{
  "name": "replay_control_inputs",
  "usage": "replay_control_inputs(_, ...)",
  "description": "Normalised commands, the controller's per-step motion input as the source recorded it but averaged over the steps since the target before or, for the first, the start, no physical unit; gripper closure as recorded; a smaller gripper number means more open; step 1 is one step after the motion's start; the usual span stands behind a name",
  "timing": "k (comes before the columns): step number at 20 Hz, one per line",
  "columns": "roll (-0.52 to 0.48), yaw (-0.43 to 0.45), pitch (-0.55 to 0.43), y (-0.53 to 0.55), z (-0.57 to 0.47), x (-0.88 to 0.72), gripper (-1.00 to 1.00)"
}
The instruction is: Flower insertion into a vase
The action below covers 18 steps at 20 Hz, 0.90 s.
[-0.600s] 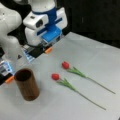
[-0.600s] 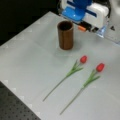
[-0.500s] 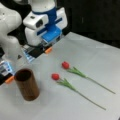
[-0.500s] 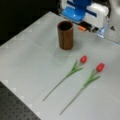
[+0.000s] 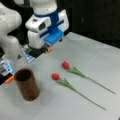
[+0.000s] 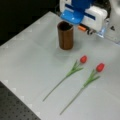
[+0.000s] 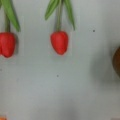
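Front views: both raised, angled down at the surface [image 5: 100, 57] from opposite sides, mid-range; both share the vase [image 5: 27, 84], two tulips [image 6: 83, 59] and the arm. Wrist view: straight down, close; tulip heads at 10 and 12 o'clock, vase [image 7: 117, 61] edge at 3 o'clock.

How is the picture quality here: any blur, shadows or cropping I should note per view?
Both front views are soft, with even lighting and no glare on the table; a faint shadow sits at the vase base. The wrist view is blurred, crops the vase at its right edge and one tulip at its left, and shows only a sliver of the end effector at its bottom edge.
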Motion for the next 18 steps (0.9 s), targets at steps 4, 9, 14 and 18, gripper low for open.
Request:
replay_control_inputs(4,0.097,0.118,0.07,-0.07,0.0,0.32,-1.0)
replay_control_inputs(9,0.111,0.086,0.101,-0.05,0.05,0.3,-1.0)
replay_control_inputs(14,0.136,0.066,0.123,-0.01,-0.11,0.35,-1.0)
replay_control_inputs(18,0.196,0.074,0.107,-0.02,-0.12,0.34,-1.0)
